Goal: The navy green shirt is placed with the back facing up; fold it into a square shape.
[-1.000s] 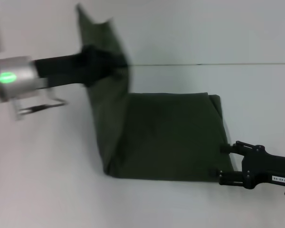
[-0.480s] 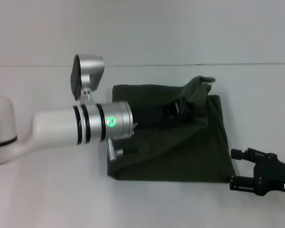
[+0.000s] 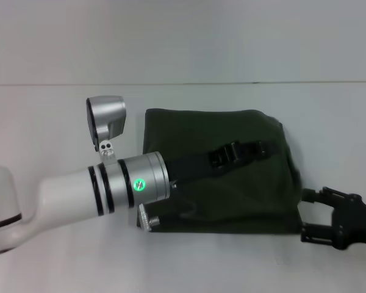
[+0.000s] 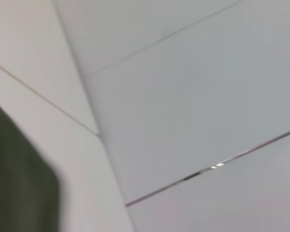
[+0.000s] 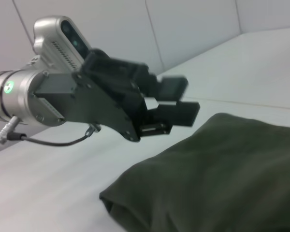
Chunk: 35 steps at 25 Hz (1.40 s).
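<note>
The white tabletop (image 3: pixel 61 256) carries the navy green shirt (image 3: pixel 232 195), folded into a near square at its middle. The left pincer (image 5: pixel 176 104) hovers just above the cloth, fingers apart, gripping nothing. The right pincer (image 3: pixel 310 213) waits beside the shirt's right edge, also apart.

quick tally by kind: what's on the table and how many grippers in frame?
Shirt: 1, dark green, folded
Grippers: 2, left gripper over the shirt, right gripper at its right edge
Total: 3
</note>
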Each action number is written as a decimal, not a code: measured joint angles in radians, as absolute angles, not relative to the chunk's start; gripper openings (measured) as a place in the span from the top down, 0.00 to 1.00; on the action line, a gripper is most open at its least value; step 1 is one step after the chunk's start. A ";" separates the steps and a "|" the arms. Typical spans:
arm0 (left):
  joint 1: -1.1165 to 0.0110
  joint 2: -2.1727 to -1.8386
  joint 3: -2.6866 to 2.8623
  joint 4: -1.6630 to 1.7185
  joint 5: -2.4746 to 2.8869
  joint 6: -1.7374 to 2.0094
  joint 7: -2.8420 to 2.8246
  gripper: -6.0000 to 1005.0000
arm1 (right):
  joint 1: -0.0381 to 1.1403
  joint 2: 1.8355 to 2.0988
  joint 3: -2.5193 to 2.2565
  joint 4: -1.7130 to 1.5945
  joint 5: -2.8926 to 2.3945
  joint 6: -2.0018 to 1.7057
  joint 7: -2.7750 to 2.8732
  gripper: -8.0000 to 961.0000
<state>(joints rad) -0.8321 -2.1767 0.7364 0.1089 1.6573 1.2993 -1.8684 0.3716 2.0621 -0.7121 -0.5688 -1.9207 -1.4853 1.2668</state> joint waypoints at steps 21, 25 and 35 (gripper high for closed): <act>-0.357 -2.173 0.755 0.592 1.806 1.600 -1.228 0.12 | 0.555 2.080 -0.570 -0.573 -1.933 -1.466 1.254 0.04; -0.328 -2.172 0.721 0.590 1.811 1.601 -1.178 0.05 | 0.581 2.095 -0.650 -0.549 -1.929 -1.312 1.171 0.04; -0.316 -2.171 0.655 0.569 1.812 1.613 -1.153 0.04 | 0.545 2.092 -0.752 -0.485 -1.931 -1.083 1.156 0.04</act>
